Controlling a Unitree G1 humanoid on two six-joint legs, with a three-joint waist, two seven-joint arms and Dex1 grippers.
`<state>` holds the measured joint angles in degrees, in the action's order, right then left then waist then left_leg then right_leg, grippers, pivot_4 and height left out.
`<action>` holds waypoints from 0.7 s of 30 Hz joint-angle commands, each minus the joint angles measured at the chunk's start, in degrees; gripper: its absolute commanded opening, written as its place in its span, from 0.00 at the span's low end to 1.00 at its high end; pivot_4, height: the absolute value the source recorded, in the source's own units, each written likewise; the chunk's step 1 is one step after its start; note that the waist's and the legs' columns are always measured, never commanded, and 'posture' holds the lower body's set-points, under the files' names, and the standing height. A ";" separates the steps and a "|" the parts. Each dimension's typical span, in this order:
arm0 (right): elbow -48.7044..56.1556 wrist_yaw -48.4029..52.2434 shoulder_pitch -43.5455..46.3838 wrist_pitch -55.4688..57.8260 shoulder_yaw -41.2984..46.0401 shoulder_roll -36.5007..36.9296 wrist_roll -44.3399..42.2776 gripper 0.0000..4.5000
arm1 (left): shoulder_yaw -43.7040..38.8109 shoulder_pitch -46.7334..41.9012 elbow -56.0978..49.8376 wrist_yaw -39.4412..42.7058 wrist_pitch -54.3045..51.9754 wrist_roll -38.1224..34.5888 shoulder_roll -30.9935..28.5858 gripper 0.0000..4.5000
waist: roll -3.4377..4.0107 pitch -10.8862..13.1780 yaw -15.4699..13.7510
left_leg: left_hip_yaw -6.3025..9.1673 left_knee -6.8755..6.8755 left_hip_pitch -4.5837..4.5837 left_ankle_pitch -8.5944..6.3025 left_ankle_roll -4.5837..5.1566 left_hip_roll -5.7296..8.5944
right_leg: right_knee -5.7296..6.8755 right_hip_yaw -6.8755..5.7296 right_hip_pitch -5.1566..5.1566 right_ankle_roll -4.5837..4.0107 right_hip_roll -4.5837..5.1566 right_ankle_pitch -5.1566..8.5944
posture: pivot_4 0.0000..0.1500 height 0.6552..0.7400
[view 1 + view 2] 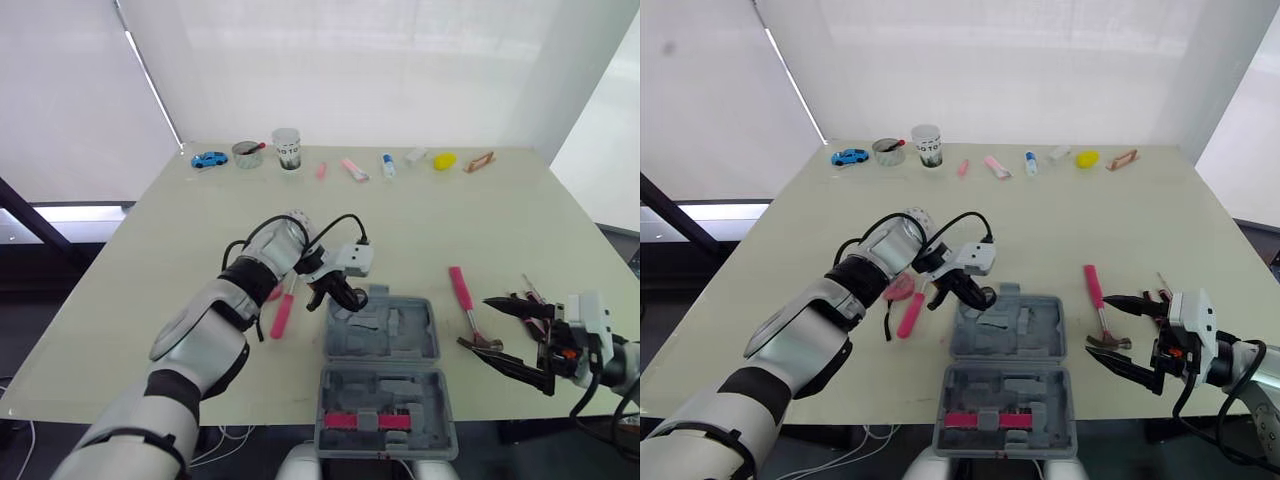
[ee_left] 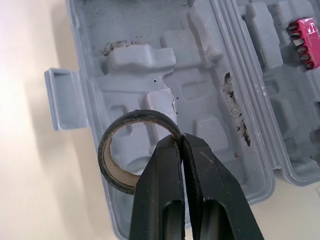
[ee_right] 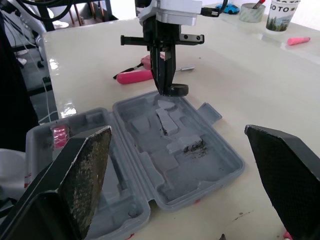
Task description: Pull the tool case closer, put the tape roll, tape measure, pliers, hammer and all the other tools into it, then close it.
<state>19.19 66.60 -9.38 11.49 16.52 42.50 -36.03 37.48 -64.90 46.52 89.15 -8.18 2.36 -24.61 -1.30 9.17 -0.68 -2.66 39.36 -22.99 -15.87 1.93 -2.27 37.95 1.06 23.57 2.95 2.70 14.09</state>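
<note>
We held the black ring-shaped tape roll (image 2: 114, 172) clamped in the left tool (image 2: 181, 142) over the open grey plastic tool case (image 1: 390, 335) at lower centre, ready to drop in, the right tool (image 1: 1105, 327) spread apart at lower right.

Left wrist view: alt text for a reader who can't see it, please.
The left gripper, shut on a tape roll, holds it over an open grey case. A red bit holder sits in the case's other half.

The left arm (image 1: 205, 330) shows silver shells, black joints, looping cables and a white-housed gripper (image 1: 338, 297).
</note>
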 commanded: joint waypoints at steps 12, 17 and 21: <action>-1.23 2.36 0.03 -0.71 1.94 1.77 -0.65 1.00 | -4.14 1.29 0.24 3.34 -4.83 -3.47 -1.73 0.02 | 0.00 0.00 0.00 | 0.01 0.00 0.00 0.00 0.00 0.00 | 0.01 0.00 0.00 0.00 0.00 0.00 | 1.00 1.00; -1.57 2.36 0.11 -0.94 2.19 1.77 -0.48 1.00 | -5.00 1.01 3.34 3.34 -4.29 -2.93 -0.29 0.02 | 0.00 0.00 0.00 | 0.01 0.00 0.00 0.00 0.00 0.00 | 0.01 -0.01 0.00 0.00 0.00 0.00 | 1.00 1.00; -1.61 2.03 0.12 -1.10 2.57 1.77 -0.46 1.00 | -6.40 0.27 7.20 3.27 -3.74 -1.73 0.97 0.02 | 0.00 0.00 -0.01 | 0.00 0.01 0.00 0.00 0.00 0.00 | 0.00 -0.01 0.00 0.00 0.00 0.00 | 1.00 1.00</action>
<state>16.98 68.46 -9.64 11.17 16.73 43.68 -35.94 32.90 -62.84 52.75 89.39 -12.62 0.35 -23.79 -1.31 9.17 -0.70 -2.65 39.36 -22.99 -15.87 1.93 -2.27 37.96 1.05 23.56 2.95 2.70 14.09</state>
